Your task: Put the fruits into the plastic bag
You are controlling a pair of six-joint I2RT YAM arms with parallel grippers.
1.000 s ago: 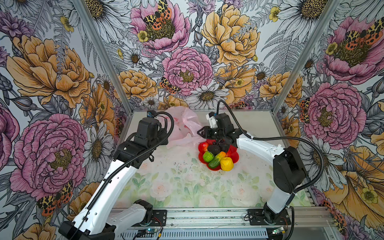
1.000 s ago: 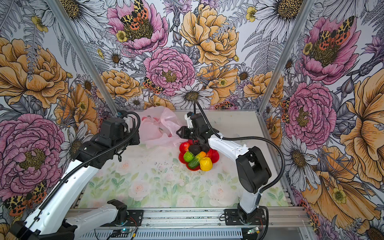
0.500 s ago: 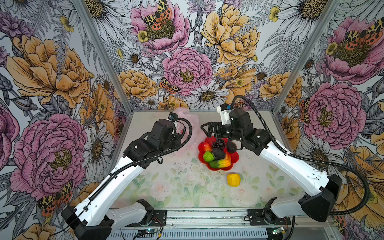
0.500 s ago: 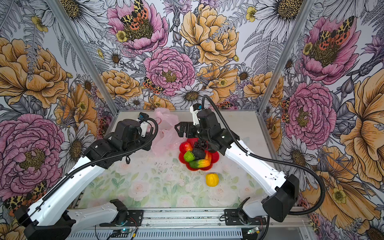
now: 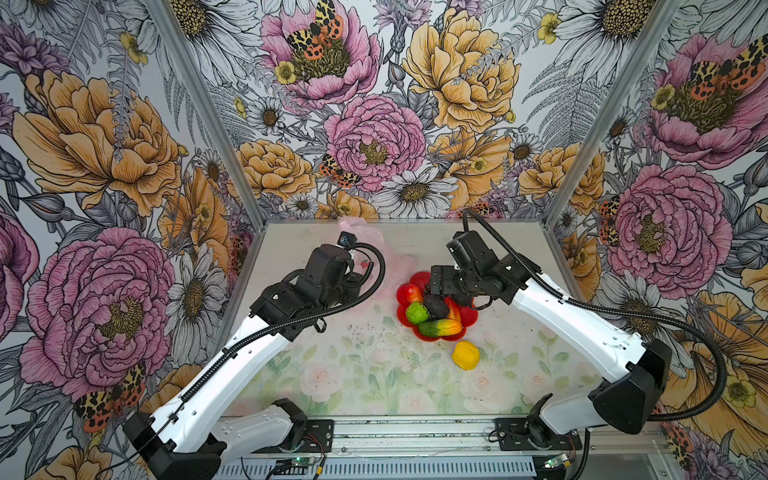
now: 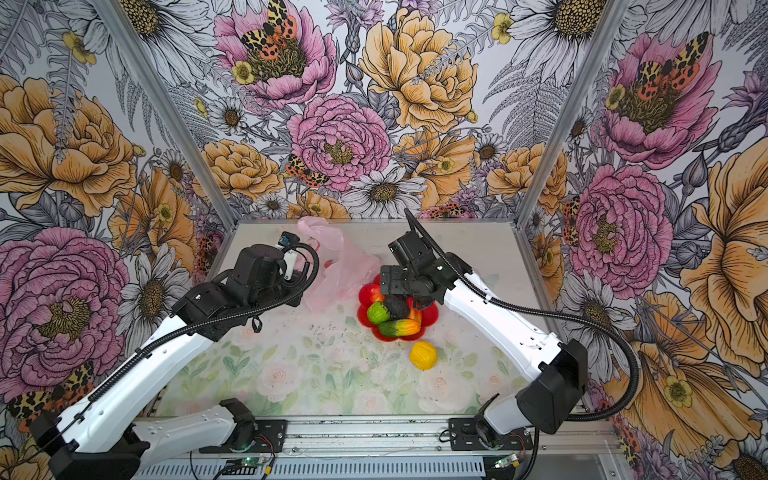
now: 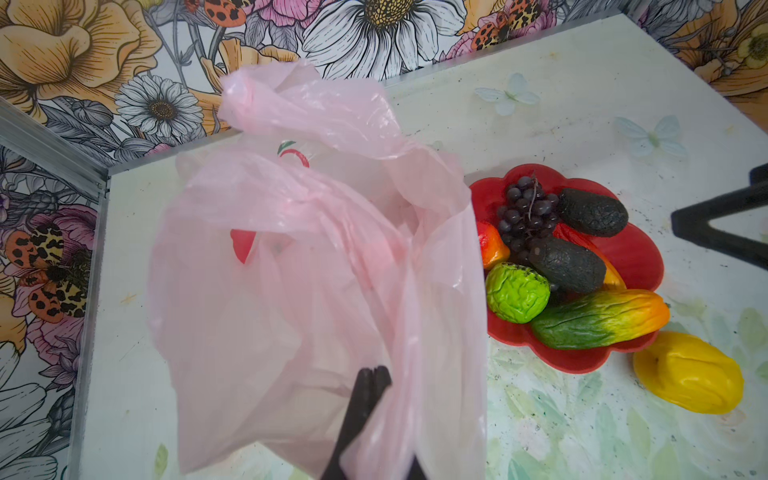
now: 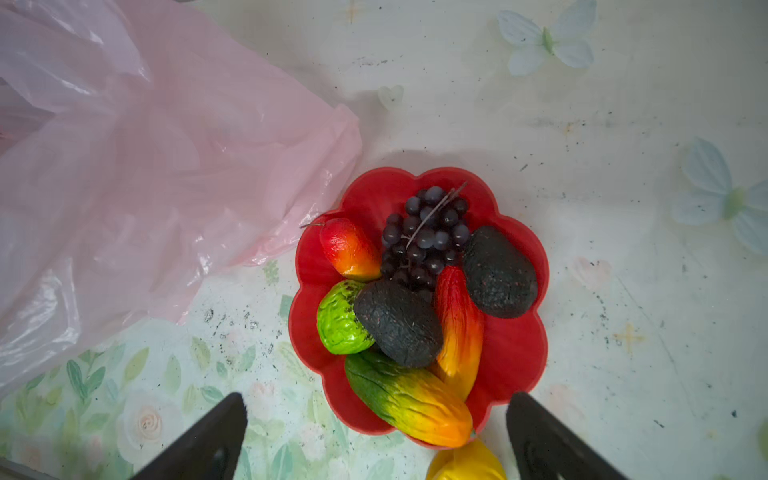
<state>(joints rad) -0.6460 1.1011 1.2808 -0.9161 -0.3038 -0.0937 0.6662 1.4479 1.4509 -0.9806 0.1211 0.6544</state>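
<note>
Only the left wrist view shows the left gripper (image 7: 372,376) pinching the plastic bag (image 7: 291,249) beside the red flower-shaped plate (image 7: 640,257), whose grape bunch (image 8: 428,237) the arm of the spread right gripper (image 8: 376,401) hides in both top views, while the yellow fruit (image 5: 466,354) lies just off the plate.

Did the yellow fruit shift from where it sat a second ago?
Yes. The yellow fruit has come off the red plate and lies on the table beside its near rim.
</note>
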